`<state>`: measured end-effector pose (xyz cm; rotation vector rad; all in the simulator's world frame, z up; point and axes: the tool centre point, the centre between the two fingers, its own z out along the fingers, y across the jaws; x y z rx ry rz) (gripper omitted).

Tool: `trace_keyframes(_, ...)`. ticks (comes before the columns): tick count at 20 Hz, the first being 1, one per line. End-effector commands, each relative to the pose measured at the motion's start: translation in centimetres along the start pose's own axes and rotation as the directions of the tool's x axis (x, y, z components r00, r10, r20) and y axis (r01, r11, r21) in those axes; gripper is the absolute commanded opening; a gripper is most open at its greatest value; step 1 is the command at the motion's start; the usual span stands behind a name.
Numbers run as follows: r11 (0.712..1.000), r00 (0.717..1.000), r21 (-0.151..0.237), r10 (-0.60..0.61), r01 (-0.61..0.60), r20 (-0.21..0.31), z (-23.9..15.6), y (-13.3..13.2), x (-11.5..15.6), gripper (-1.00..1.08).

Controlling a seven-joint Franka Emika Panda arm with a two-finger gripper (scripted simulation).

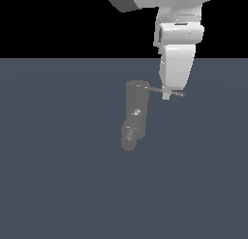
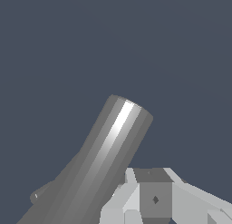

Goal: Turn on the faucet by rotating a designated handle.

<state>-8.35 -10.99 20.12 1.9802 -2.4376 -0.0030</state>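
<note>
The faucet [image 1: 136,107] is a grey upright cylinder with a short angled spout at its lower end. In the wrist view the faucet [image 2: 106,159] fills the lower middle as a shiny slanted tube. The handle [image 1: 155,90] is a thin grey rod sticking out from the faucet's top toward the exterior view's right. My white gripper [image 1: 166,95] comes down from above, and its tip touches or crosses the rod about midway along it. Only one narrow tip shows there. Grey finger parts [image 2: 154,198] sit beside the faucet body, but the gap between them is not visible.
The faucet stands on a flat blue-grey floor [image 1: 58,185] that stretches out on every side. The white arm [image 1: 177,35] hangs down from the top of the exterior view, right of the faucet.
</note>
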Motion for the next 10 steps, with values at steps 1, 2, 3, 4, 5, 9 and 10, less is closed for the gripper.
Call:
trace_keyframes(1, 1.0, 1.0, 0.003, 0.016, -0.016, -0.001, 0.0, -0.9, 1.6, -1.0)
trace_keyframes(2, 1.0, 1.0, 0.003, 0.017, -0.017, -0.001, 0.0, -1.2, 1.9, -1.0)
trace_keyframes(3, 1.0, 1.0, 0.003, 0.018, -0.018, -0.001, 0.0, -1.5, 2.2, -1.0)
trace_keyframes(4, 1.0, 1.0, 0.002, 0.019, -0.019, -0.001, 0.0, -1.7, 2.6, -1.0)
trace_keyframes(5, 1.0, 1.0, 0.002, 0.02, -0.02, -0.001, 0.0, -2.0, 2.9, -1.0)
trace_keyframes(9, 1.0, 1.0, 0.002, 0.024, -0.024, 0.0, 0.0, -3.2, 4.2, -1.0)
trace_keyframes(10, 1.0, 1.0, 0.002, 0.024, -0.024, 0.0, 0.0, -3.2, 4.2, -1.0)
